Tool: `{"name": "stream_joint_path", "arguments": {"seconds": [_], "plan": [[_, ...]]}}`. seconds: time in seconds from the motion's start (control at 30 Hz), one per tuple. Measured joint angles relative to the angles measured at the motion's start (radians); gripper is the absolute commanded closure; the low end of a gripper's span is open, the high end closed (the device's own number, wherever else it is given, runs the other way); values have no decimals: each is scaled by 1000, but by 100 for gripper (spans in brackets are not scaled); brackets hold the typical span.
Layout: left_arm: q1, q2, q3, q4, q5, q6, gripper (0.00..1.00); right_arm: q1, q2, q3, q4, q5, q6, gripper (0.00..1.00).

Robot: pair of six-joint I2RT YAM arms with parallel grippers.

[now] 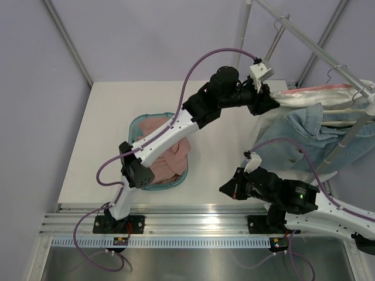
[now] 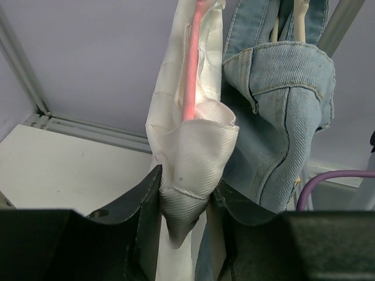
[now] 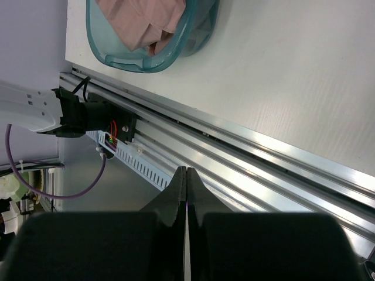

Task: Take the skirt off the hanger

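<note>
Where the left arm stretches out to the clothes rail, the left hand [image 1: 273,100] is partly closed, its two black fingers [image 2: 146,205] pinching a lower fold of the cream woven skirt [image 2: 196,152] between them. Above the hand the skirt hangs from the slanted metal rail [image 1: 316,50], with a pink hanger arm running up inside it. Just beside the hand, to the right in its own camera's view, hangs a pale blue denim jacket [image 2: 281,99], touching the skirt. The right hand [image 3: 186,175] is fully closed, fingers pressed together with nothing between them, over the aluminium track [image 3: 263,158] at the near edge of the white surface [image 1: 105,146]. Ahead of that hand and to the left in its own view sits a translucent teal plastic basket [image 3: 146,63] holding crumpled pink cloth [image 3: 140,20].
</note>
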Motion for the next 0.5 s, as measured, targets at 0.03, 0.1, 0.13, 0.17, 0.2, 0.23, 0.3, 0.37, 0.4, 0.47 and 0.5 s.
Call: {"name": "stream_joint_path", "arguments": {"seconds": [0.03, 0.1, 0.13, 0.17, 0.2, 0.23, 0.3, 0.37, 0.4, 0.47, 0.5], "plan": [[0, 5, 0, 10, 5, -10, 69, 0, -5, 0, 0, 0, 0, 100], [0, 14, 2, 29, 18, -29, 73, 0, -14, 0, 0, 0, 0, 100], [0, 17, 2, 37, 24, -41, 79, 0, -19, 0, -1, 0, 0, 100], [0, 20, 3, 45, 29, -53, 83, 0, -23, 0, -3, 0, 1, 100], [0, 24, 6, 52, 33, -63, 91, 0, -27, 0, -4, 0, 1, 100], [1, 27, 9, 61, 39, -71, 100, 0, -29, 0, -5, 0, 2, 100], [1, 34, 17, 75, 49, -87, 100, 0, -32, 1, -9, 0, 3, 100], [2, 35, 17, 82, 57, -106, 100, 0, -32, 2, -11, 0, 3, 100], [6, 36, 17, 86, 65, -119, 100, 0, -32, 2, -11, 0, 3, 100], [10, 36, 17, 93, 80, -141, 100, 0, -32, 2, -12, 0, 3, 100], [13, 36, 17, 95, 87, -150, 100, 0, -32, 2, -12, 0, 3, 100]]}}
